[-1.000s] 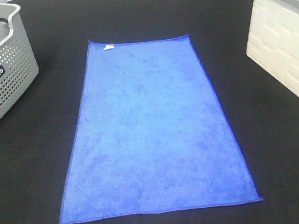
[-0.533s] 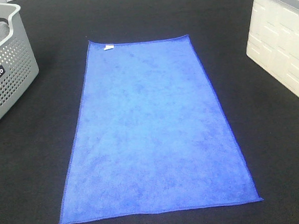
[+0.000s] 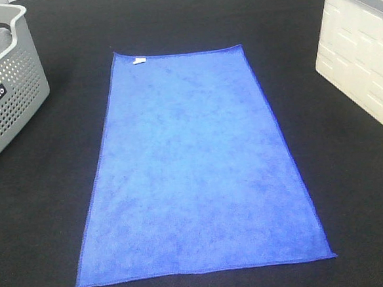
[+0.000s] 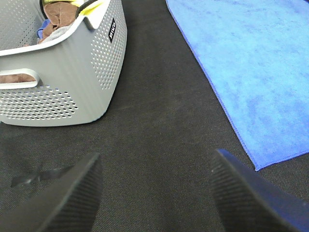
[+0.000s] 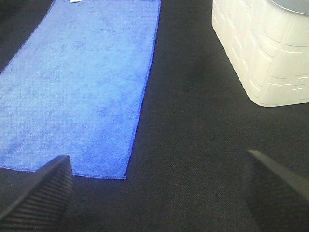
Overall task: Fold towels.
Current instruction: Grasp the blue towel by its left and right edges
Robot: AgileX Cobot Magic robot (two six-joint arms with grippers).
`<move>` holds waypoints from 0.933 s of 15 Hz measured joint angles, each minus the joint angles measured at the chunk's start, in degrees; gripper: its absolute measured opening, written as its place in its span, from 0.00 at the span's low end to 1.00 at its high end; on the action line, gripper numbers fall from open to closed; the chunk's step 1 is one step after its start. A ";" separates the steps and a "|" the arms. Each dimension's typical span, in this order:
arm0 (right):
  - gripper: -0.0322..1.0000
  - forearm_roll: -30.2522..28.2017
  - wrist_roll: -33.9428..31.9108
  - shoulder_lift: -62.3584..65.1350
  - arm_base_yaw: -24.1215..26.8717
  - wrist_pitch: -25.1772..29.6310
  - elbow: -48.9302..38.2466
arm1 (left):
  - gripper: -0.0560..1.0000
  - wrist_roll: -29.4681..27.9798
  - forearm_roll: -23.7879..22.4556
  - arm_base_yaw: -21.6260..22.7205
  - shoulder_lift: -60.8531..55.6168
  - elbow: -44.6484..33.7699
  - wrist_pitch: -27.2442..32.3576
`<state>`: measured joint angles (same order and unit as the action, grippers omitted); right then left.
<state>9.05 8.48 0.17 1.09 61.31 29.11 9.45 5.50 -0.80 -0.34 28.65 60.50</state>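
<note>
Across the middle of the black desk (image 3: 45, 213) lies the blue towel (image 3: 196, 163), spread flat at full length, with its white tag (image 3: 139, 60) at the far left corner and its near hem close to my edge of the high view. Neither arm shows in that view. From the wrist cameras I see the left end effector (image 4: 154, 193) with its jaws apart and nothing between them, over bare desk just outside the towel's near left corner. The right end effector (image 5: 157, 193) is likewise wide open and empty, off the near right corner. I judge the fold has not begun, so the step in hand is the first pinch. I would bring each end effector down onto its own near corner, catch the hem cleanly, lift both together and level, then carry them toward the far edge so the corners meet squarely. An uneven lift would skew the crease. A grey basket (image 3: 11, 97) holding cloths stands well left of the towel and a white bin (image 3: 360, 59) well right. Neither crosses the fold path, though the left arm should mind the basket wall.
</note>
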 joint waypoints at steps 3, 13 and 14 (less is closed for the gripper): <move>0.88 0.00 0.00 0.00 0.00 0.00 0.00 | 0.64 0.00 0.00 0.00 0.00 0.00 0.00; 0.88 0.00 0.00 0.00 0.00 0.00 0.00 | 0.64 0.00 0.00 0.00 0.00 0.00 0.00; 0.88 0.00 0.00 0.00 0.00 0.00 0.00 | 0.64 0.00 0.00 0.00 0.00 0.00 0.00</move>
<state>9.05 8.48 0.17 1.09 61.31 29.11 9.45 5.50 -0.80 -0.34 28.65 60.50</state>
